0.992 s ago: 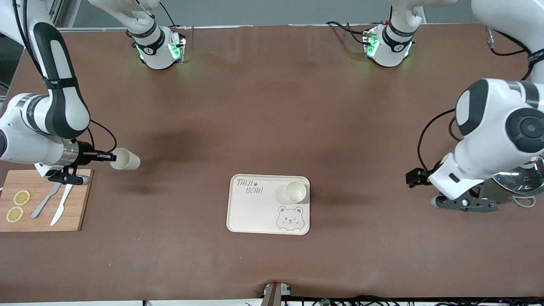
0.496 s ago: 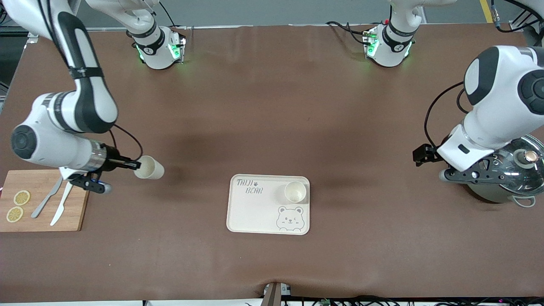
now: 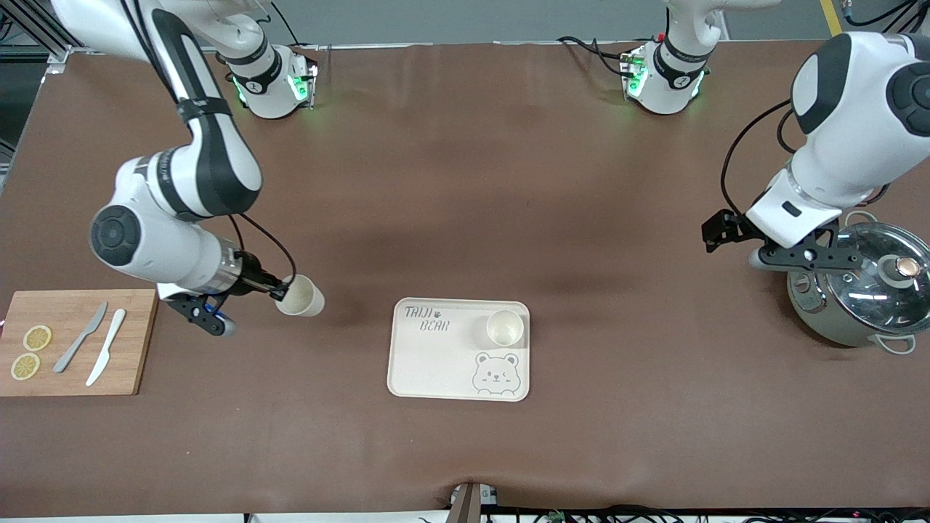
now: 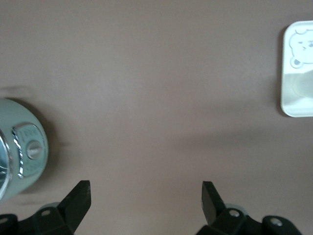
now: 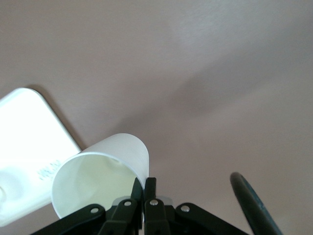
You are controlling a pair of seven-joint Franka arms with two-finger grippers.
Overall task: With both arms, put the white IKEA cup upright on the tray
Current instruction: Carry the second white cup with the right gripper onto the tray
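Note:
My right gripper (image 3: 281,292) is shut on the rim of a white cup (image 3: 301,296). It holds the cup on its side in the air, over the table between the cutting board and the tray. In the right wrist view the fingers pinch the wall of the cup (image 5: 100,171) at the right gripper (image 5: 145,188), with a corner of the tray (image 5: 22,142) beside it. The cream bear tray (image 3: 429,363) has another white cup (image 3: 504,327) standing upright on it. My left gripper (image 3: 714,232) hangs open and empty (image 4: 145,196) over bare table next to the pot.
A wooden cutting board (image 3: 134,341) at the right arm's end carries two lemon slices (image 3: 36,338), a grey knife (image 3: 80,347) and a white knife (image 3: 106,356). A steel pot with a glass lid (image 3: 864,290) stands at the left arm's end.
My right arm has carried the cup from beside the cutting board toward the tray. My left arm has drawn back toward its base, uncovering the pot.

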